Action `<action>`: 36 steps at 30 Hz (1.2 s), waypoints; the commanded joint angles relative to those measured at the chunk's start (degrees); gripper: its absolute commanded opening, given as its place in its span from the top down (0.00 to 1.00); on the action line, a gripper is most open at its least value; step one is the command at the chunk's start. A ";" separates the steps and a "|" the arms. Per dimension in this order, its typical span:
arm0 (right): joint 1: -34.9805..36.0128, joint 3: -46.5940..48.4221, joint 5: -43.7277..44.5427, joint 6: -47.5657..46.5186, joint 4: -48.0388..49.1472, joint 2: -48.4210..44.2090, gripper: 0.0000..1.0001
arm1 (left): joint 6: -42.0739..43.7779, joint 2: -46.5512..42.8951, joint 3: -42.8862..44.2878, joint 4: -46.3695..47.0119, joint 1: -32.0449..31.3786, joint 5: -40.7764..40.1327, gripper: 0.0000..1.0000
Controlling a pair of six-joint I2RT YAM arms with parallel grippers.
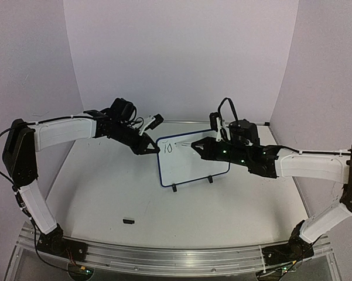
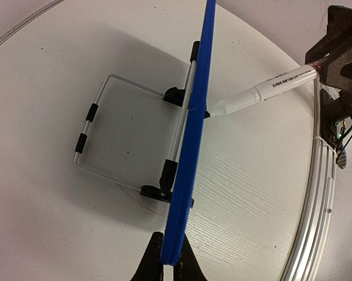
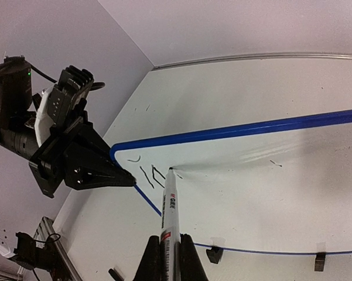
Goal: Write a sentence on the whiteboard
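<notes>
The whiteboard (image 1: 194,164), white with a blue rim, stands upright on two black feet at the table's middle. My left gripper (image 1: 152,148) is shut on its left rim; in the left wrist view the jaws (image 2: 170,263) pinch the blue edge (image 2: 194,123). My right gripper (image 1: 197,146) is shut on a black-and-white marker (image 3: 170,205), and its tip touches the board's upper left. The sentence (image 3: 149,174) is only a few black strokes there, reading about "To" (image 1: 168,147). The marker also shows in the left wrist view (image 2: 263,91).
A small black cap (image 1: 127,220) lies on the table in front of the board. A wire stand (image 2: 105,126) props the board from behind. The aluminium rail (image 1: 176,257) runs along the near edge, and purple walls close in the back and sides.
</notes>
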 commanded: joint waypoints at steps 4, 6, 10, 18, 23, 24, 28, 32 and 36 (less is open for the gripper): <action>-0.42 0.06 0.72 0.16 2.04 0.85 1.00 | 1.22 0.89 1.85 -1.40 -0.35 -2.19 1.00; -0.40 0.54 0.37 -0.07 2.04 1.33 1.00 | 1.24 0.89 1.87 -1.42 -0.35 -2.22 1.00; -0.44 1.26 -0.65 -0.46 2.04 2.15 1.00 | 1.25 0.92 1.87 -1.45 -0.35 -2.33 1.00; -0.41 0.09 -0.75 0.37 1.79 3.13 1.00 | 1.21 0.89 1.87 -1.42 -0.37 -2.39 1.00; -0.44 -0.02 0.57 0.00 0.73 2.66 1.00 | 1.23 0.92 1.87 -1.50 -0.35 -2.42 1.00; -0.42 0.14 0.76 -0.19 0.40 2.52 1.00 | 1.24 0.89 1.87 -1.44 -0.36 -2.42 1.00; -0.43 0.57 1.57 -0.74 -0.84 1.83 1.00 | 1.23 0.83 1.87 -1.51 -0.42 -2.42 1.00; -0.40 0.65 2.33 -1.04 -1.53 0.87 1.00 | 1.24 0.81 1.87 -1.50 -0.44 -2.39 1.00; -0.41 0.94 2.81 -1.36 -1.65 0.14 1.00 | 1.22 0.81 1.87 -1.53 -0.44 -2.37 1.00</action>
